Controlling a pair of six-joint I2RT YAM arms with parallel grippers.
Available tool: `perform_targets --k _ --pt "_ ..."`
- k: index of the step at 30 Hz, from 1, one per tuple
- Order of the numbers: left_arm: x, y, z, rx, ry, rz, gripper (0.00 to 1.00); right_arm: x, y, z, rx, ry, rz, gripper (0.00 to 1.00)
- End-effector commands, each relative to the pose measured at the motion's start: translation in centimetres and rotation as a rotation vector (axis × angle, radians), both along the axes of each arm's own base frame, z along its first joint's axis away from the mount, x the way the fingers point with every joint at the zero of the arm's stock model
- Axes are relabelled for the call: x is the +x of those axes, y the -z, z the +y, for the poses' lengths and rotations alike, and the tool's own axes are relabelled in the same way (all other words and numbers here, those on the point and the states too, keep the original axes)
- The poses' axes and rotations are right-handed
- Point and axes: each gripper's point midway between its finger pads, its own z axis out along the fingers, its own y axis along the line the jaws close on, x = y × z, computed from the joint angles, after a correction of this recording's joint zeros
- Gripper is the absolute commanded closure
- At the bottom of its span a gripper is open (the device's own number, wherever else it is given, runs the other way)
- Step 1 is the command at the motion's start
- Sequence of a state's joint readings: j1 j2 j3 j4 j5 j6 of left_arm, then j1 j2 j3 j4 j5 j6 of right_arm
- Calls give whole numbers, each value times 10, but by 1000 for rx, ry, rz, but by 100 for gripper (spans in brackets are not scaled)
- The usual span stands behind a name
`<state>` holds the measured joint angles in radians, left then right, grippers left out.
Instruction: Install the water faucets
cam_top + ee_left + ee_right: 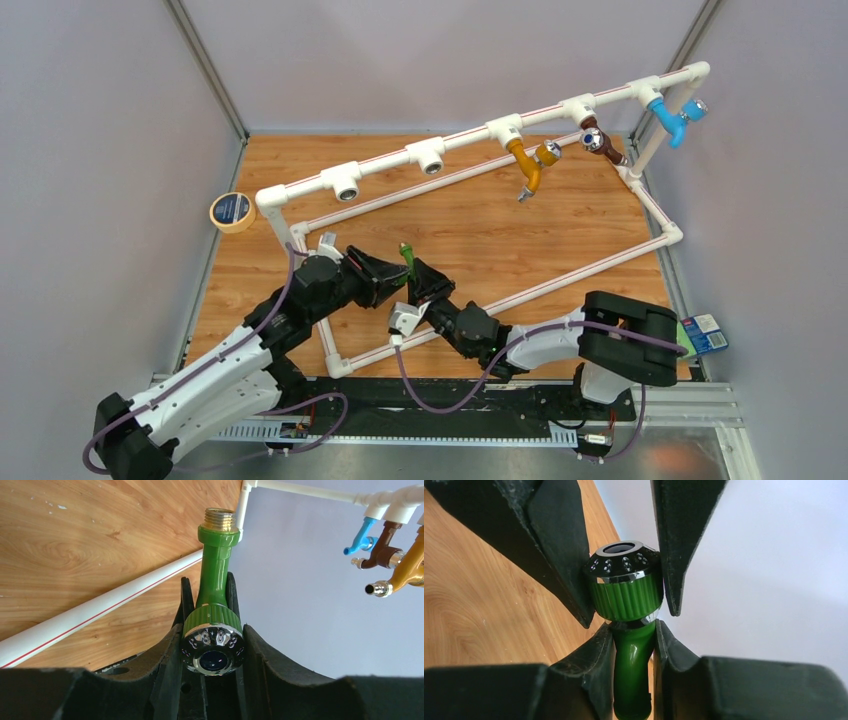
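Green faucet (406, 254) above the counter (480, 225): right pincer (633, 630) clenched on its stem (633, 655), presumably to leave the thread (220, 519) free; left pincer (212, 630) flanks the knob (213, 651), we cannot tell whether gripping

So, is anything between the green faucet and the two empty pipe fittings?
Nothing visibly blocks it. The left gripper and right gripper both hold the green faucet; between it and the empty fittings only the lower white pipe crosses, seemingly below fitting height.
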<state>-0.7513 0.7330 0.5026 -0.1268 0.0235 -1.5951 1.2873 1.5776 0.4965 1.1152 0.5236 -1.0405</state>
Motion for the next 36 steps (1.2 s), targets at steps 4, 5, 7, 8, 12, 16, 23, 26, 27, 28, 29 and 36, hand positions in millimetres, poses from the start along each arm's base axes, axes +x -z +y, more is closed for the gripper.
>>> perform_targets --k 4,5,7,8,12,16,23,26,27,28,29,36 --pt "0 -34 9 -24 -24 -124 76 -3 -35 3 212 -9 107 100" --pt "1 -34 13 -4 -30 -144 72 -4 -36 3 231 -15 133 100" --pt "1 -38 18 27 -36 -190 59 -6 -35 1 278 -32 189 100" --pt "1 -39 22 63 -38 -216 53 -9 -35 2 296 -62 217 100" --pt "2 -52 41 192 -61 -337 38 -12 -39 -5 370 -107 307 100" --pt "-1 -74 66 332 -80 -494 29 -15 -39 -12 438 -125 420 100" --pt "-16 -99 99 550 -44 -758 23 -33 -47 -27 508 -174 522 100" --pt "-26 -112 112 627 -29 -873 23 -39 -60 -35 540 -205 514 100" --pt "-29 -118 117 671 -22 -922 21 -40 -64 -37 545 -211 510 100" --pt "-31 -120 122 689 -24 -947 21 -42 -67 -39 544 -214 511 100" --pt "-32 -126 129 737 -33 -982 21 -41 -69 -40 544 -209 512 100" --pt "-33 -152 194 969 -231 -993 18 -30 -105 -44 570 -143 494 100"
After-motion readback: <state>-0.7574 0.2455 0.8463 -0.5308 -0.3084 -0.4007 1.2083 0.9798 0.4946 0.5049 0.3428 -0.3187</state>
